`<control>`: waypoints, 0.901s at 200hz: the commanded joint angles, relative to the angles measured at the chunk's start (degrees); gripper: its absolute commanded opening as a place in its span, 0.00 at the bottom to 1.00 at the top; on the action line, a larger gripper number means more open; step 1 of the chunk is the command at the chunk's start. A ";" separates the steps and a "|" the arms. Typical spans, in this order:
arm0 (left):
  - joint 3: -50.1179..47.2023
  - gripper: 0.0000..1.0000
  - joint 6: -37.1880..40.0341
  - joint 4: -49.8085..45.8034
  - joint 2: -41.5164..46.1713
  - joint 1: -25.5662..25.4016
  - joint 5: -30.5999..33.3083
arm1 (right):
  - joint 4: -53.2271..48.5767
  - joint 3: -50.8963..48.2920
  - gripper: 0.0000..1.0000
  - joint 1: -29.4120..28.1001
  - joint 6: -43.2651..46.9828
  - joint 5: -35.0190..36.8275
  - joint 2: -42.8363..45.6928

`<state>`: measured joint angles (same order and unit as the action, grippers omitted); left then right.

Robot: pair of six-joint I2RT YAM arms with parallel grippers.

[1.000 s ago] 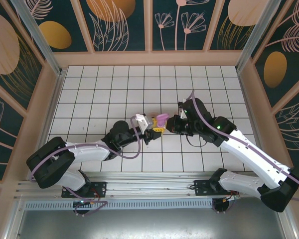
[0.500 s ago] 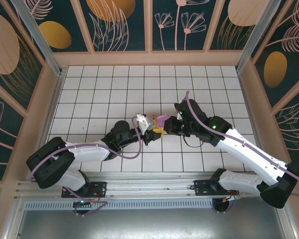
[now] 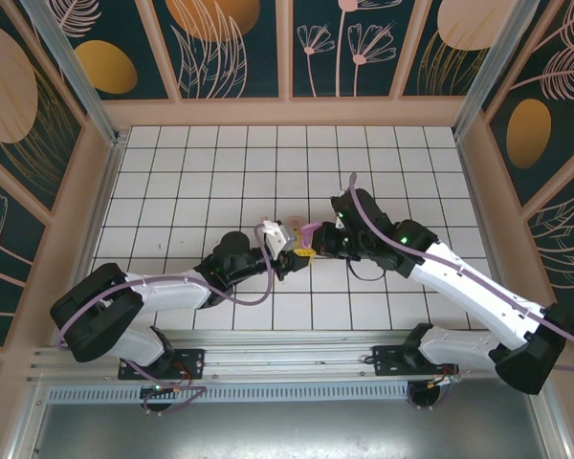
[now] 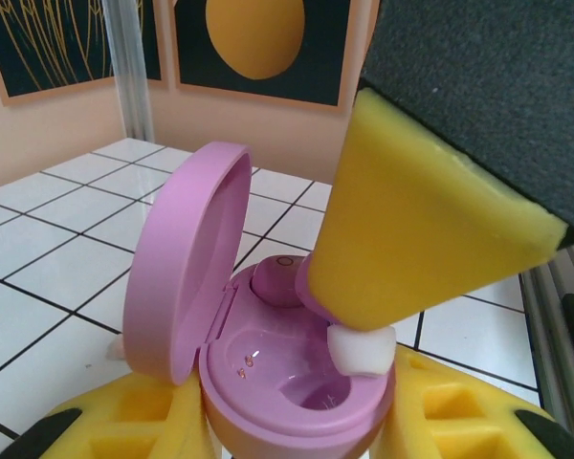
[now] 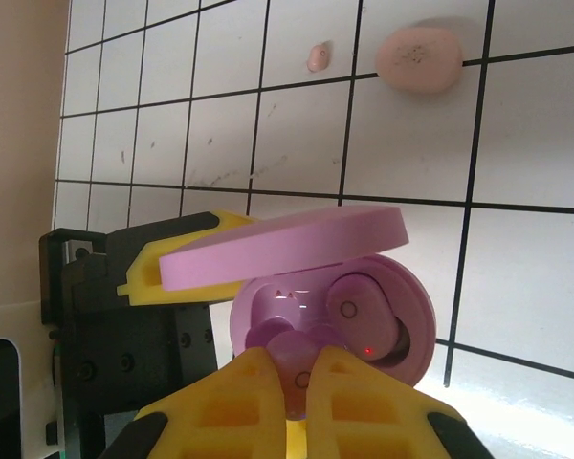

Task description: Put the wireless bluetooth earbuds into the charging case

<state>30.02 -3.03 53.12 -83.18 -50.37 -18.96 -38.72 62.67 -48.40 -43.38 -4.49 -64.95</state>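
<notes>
Clenched on the base of the open lilac case (image 4: 187, 287), the left hand (image 3: 295, 254) holds it near the middle of the surface (image 3: 191, 163), lid tipped back. One lilac bud (image 4: 277, 280) already sits in the far socket. Facing it, the right hand (image 3: 320, 239) pinches the second bud (image 5: 289, 352) between its yellow pads, right over the empty socket. The step in hand looks like seating this second bud. Next it likely needs a short, straight push down into the socket, then a release. A pink bud (image 5: 317, 57) and a pink case (image 5: 418, 59) lie beyond, near each other on the surface, not yet handled.
</notes>
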 commanded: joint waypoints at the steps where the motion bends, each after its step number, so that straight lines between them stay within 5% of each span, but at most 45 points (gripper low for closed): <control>1: 1.18 0.17 0.17 1.46 0.64 -0.38 -0.69 | 1.34 1.84 0.08 -0.90 1.11 0.27 -0.94; 180: 2.58 0.17 -0.16 0.01 0.20 -0.39 -0.90 | 0.84 2.05 0.19 -1.17 2.35 1.50 -2.77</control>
<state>30.44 -3.05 51.35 -83.20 -50.39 -19.00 -38.26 63.40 -49.04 -42.24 -3.88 -67.35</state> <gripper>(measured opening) 0.335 0.192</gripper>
